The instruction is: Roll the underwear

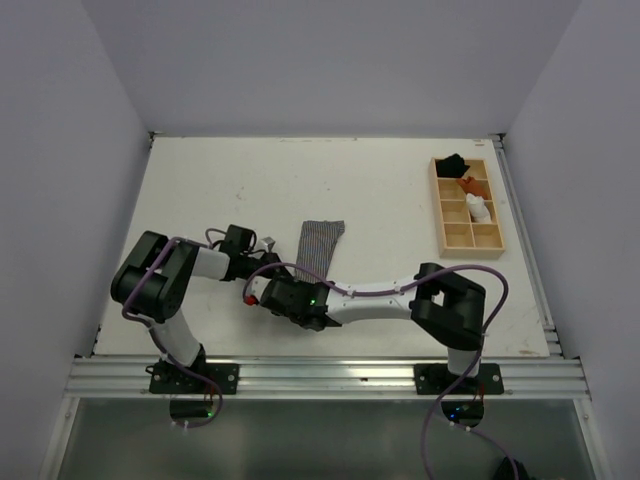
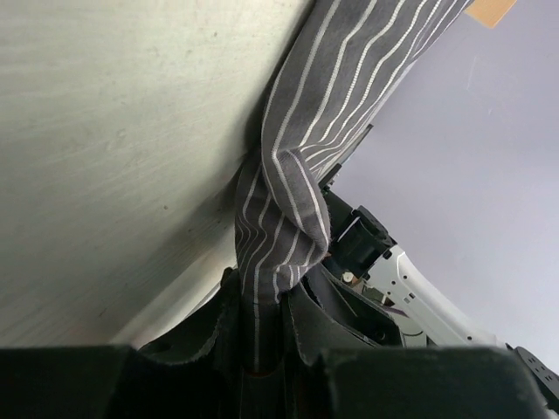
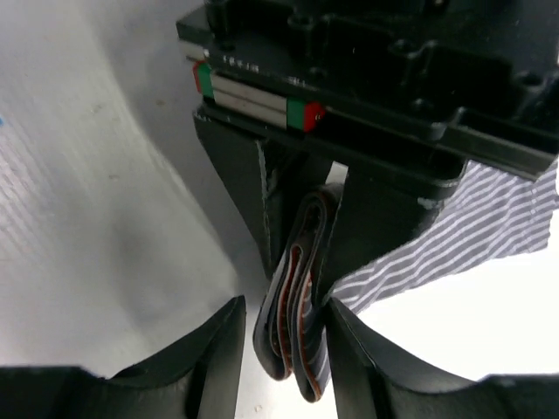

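- Nearest the arm bases, at the left gripper: clamped shut on the gathered near end of the underwear, with the stripes pinched into a narrow rope at the bite.
- Just beside it, at the right gripper: jaws set either side of a doubled fold hanging below that same pinch, dark edging with a reddish line showing along the layers. Close against the fold on both sides, yet impossible to tell whether pressing on it or stopping just short.
- Beyond the two grippers: stretched away toward the far side of the table, narrow at the grip and widening to a flat, square-cut end. No telling from these views how much of that length rests on the surface and how much hangs lifted.
- On progress, as a judgement: early. Bunched and folded over at one end only, no wound turns visible anywhere, most of the strip unrolled.
- Left to do, by that reading: secure the fold with a second hold, turn it over along the strip toward the wide end, finish as a compact bundle.
- Farthest off, at the right rear: a wooden tray holding small bundles in black, orange and white, well apart from the work.
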